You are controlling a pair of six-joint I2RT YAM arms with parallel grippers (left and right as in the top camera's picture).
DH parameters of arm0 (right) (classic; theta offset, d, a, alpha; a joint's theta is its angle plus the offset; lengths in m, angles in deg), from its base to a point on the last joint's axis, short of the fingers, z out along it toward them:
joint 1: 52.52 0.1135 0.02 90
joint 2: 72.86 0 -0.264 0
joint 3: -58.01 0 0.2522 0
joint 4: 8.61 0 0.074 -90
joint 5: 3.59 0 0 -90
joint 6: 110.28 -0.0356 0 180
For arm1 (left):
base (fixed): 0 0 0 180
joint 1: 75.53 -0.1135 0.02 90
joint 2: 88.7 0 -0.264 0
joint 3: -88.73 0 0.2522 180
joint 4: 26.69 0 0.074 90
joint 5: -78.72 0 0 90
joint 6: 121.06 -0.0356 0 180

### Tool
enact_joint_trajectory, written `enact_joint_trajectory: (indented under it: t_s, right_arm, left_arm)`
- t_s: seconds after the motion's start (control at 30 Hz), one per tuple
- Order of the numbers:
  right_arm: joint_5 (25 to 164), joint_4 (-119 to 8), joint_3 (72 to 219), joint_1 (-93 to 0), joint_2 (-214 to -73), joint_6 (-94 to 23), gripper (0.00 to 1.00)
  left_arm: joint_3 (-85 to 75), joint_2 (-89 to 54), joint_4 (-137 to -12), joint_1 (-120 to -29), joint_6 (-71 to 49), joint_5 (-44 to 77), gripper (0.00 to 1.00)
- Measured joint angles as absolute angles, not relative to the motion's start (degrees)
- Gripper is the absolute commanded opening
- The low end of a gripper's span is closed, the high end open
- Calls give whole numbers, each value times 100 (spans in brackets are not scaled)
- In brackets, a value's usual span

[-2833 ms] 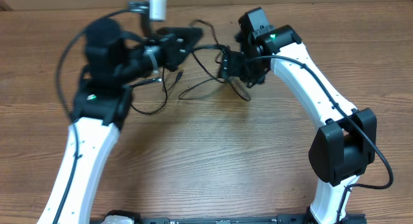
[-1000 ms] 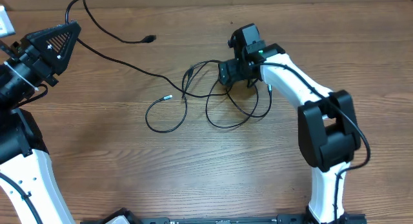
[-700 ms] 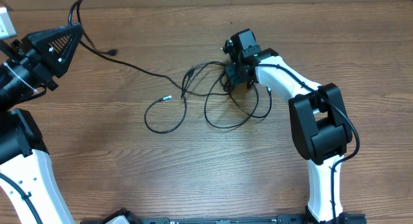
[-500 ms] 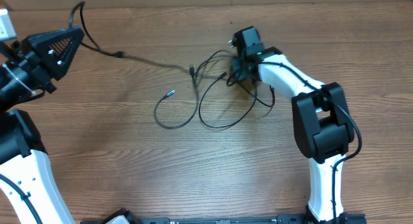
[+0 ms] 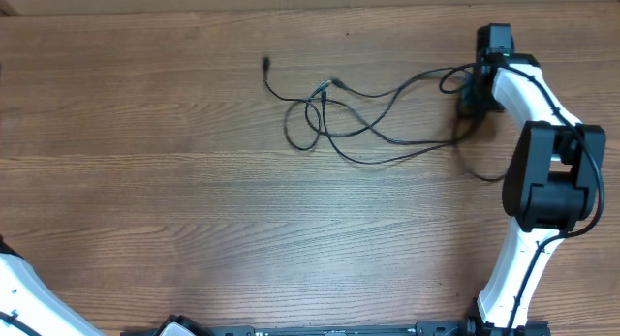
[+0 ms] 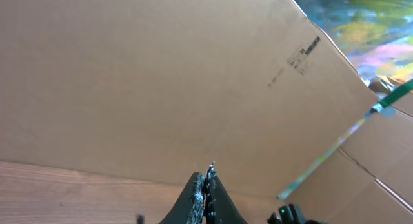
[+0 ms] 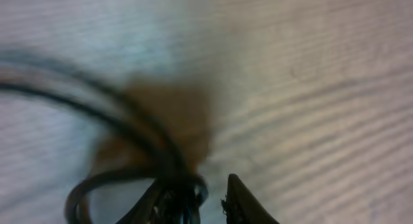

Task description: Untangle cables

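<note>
The cables (image 5: 322, 96) lie strung out across the far half of the table. A loose plug end (image 5: 266, 61) is at their left, and a small knot of loops sits mid-table. Their right strands run to my right gripper (image 5: 472, 96) at the far right. In the blurred right wrist view the right gripper (image 7: 197, 185) has its jaws a little apart, and dark cable loops (image 7: 139, 137) bunch against its left finger. My left gripper (image 6: 208, 175) is outside the overhead view. It is shut with nothing visible in it, facing a cardboard wall.
A brown cardboard wall (image 6: 161, 75) rises behind the table's far edge. The right arm (image 5: 552, 171) stands along the right side. A white link of the left arm (image 5: 15, 288) shows at the bottom left corner. The base rail (image 5: 320, 330) runs along the near edge.
The right gripper swung far to the right, dragging the cables out long. The cable end has left the left gripper and lies on the table. Most of the left arm has left the overhead view.
</note>
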State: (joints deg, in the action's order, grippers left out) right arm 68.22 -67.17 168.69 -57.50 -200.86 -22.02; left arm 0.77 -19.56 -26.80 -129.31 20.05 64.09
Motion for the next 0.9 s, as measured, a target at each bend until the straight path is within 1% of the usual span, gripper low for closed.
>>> enact_joint_trajectory:
  t_s: [0.03,0.07,0.23,0.33,0.5,0.53,0.57,0.6,0.63,0.7,0.77,0.8,0.83,0.9]
  right_arm:
    - [6959,-6782,16869,-5752,-20086,-2178,7]
    - [7095,-6817,16869,-5743,-20086,-2141,4]
    - [7871,-6964,16882,-5612,-20003,-2154,4]
    - [8205,-7178,16954,-5500,-19874,-2158,4]
    - [8548,-7374,17191,-5387,-19363,-2374,4]
    - [8599,-7407,17226,-5395,-19212,-2468,11]
    - [8647,-7427,17243,-5413,-19074,-2576,23]
    - [8693,-7468,17276,-5435,-18928,-2667,32]
    - [8747,-7497,17298,-5457,-18799,-2720,43]
    - [8800,-7545,17348,-5483,-18596,-2792,69]
    - [8852,-7589,17392,-5505,-18475,-2809,78]
    - [8865,-7604,17403,-5505,-18460,-2823,83]
    - [8881,-7648,17403,-5507,-18456,-2862,87]
    - [8907,-7746,17403,-5507,-18467,-2871,88]
  left_arm:
    - [77,-1954,-2687,-12926,2005,6389,4]
    - [77,-1949,-2693,-12913,2005,6385,4]
    - [77,-1906,-2897,-12747,2007,6322,4]
    - [73,-1903,-3412,-12481,2014,6203,4]
    - [71,-1888,-4433,-11744,1902,5764,4]
    - [71,-1886,-4621,-11582,1867,5637,4]
    - [71,-1879,-4842,-11351,1830,5454,4]
    - [71,-1877,-4999,-11171,1804,5307,5]
    - [71,-1873,-5148,-10986,1778,5148,8]
    - [71,-1871,-5530,-10509,1649,4737,17]
    - [71,-1866,-5873,-10004,1563,4267,28]
    - [71,-1860,-6046,-9724,1537,3996,36]
    - [71,-1855,-6177,-9438,1511,3721,47]
    - [71,-1827,-6391,-8894,1478,3207,83]
